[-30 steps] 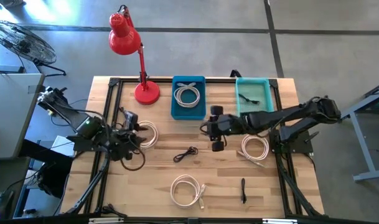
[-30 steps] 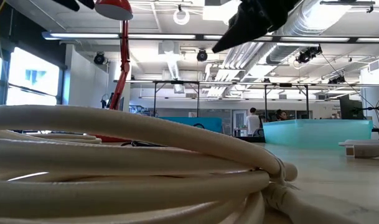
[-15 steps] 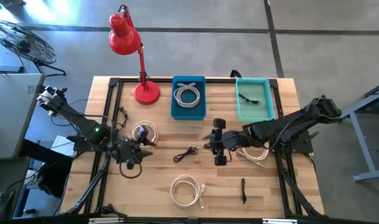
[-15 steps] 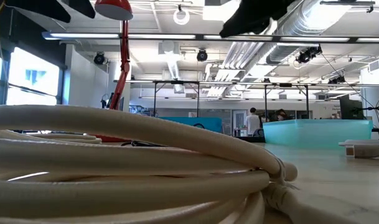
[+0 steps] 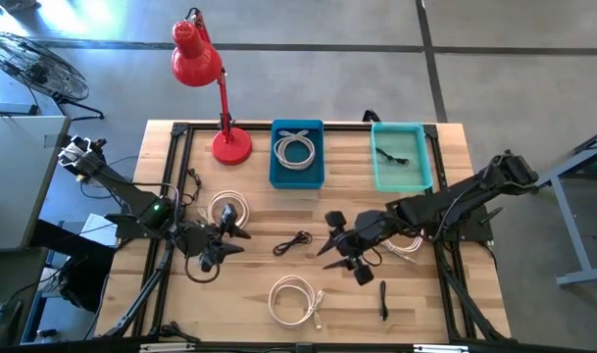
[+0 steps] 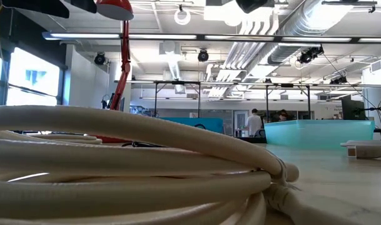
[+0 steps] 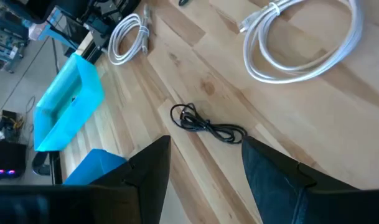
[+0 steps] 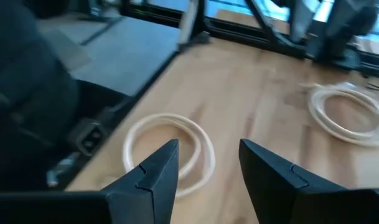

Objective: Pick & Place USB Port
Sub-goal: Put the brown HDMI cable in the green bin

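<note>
Both grippers empty, jaws parted. Left gripper [image 5: 229, 238] hangs over the wooden table [image 5: 445, 294]; its wrist view shows its two dark fingers [image 7: 273, 177] spread with nothing between them. Just ahead of its tips, towards the right arm, lies the small black cable tangle [image 5: 295, 241], taken to be the USB item, loose on the bare wood and untouched. Right gripper [image 5: 339, 251] hovers on the far side of that tangle, also spread and holding nothing; a coiled white cable [image 5: 292, 299] lies just in front of and below it, towards the table's front edge. A straight black cable piece [image 5: 383, 299] rests beside that gripper, further to its own side. The blue rectangular bin [image 5: 297, 175] and teal rectangular bin [image 5: 400, 157] sit beyond both grippers, well apart. Risks, as judged: both arms face the same tangle from opposite sides, so a joint approach could collide them. The thin cord lies flat, so the jaws may close over it and miss, or lift one loop and drag the rest.
</note>
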`<action>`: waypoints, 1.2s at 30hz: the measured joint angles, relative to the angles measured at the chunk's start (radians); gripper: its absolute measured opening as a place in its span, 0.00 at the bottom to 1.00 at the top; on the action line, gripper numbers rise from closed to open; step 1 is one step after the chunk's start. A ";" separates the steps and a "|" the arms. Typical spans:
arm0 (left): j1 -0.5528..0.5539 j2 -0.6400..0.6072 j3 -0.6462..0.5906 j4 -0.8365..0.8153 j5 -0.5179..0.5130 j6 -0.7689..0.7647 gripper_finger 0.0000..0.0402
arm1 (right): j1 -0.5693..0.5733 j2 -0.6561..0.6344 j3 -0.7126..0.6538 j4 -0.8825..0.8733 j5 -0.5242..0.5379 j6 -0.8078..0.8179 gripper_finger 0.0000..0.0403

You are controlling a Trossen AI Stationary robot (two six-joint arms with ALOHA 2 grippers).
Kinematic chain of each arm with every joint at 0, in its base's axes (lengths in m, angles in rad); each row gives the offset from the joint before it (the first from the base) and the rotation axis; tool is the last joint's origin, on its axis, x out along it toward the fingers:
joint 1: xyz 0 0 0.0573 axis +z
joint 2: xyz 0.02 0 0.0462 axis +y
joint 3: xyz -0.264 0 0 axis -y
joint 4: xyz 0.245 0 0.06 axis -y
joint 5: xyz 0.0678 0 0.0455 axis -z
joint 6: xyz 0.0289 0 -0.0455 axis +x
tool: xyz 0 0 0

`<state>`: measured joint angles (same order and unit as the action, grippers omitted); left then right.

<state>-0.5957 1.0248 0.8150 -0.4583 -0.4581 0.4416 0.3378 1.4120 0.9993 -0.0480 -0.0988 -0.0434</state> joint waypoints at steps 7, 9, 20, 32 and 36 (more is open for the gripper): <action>0.000 0.000 0.000 0.001 0.006 0.000 0.48 | -0.005 0.000 0.000 0.159 -0.072 0.068 0.40; 0.000 0.000 0.000 0.002 0.006 0.000 0.48 | -0.005 -0.002 0.000 0.203 -0.128 0.065 0.40; 0.000 0.087 0.000 0.014 -0.019 0.008 0.48 | -0.004 -0.068 0.000 0.247 -0.311 0.023 0.40; 0.000 0.206 0.000 0.046 -0.023 0.024 0.48 | -0.004 -0.073 0.000 0.254 -0.313 0.017 0.40; 0.000 0.224 0.000 0.046 -0.033 0.038 0.48 | -0.004 -0.073 0.000 0.258 -0.313 0.017 0.40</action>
<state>-0.5953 1.2484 0.8150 -0.4123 -0.4914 0.4799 0.3336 1.3388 0.9989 0.2104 -0.4114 -0.0265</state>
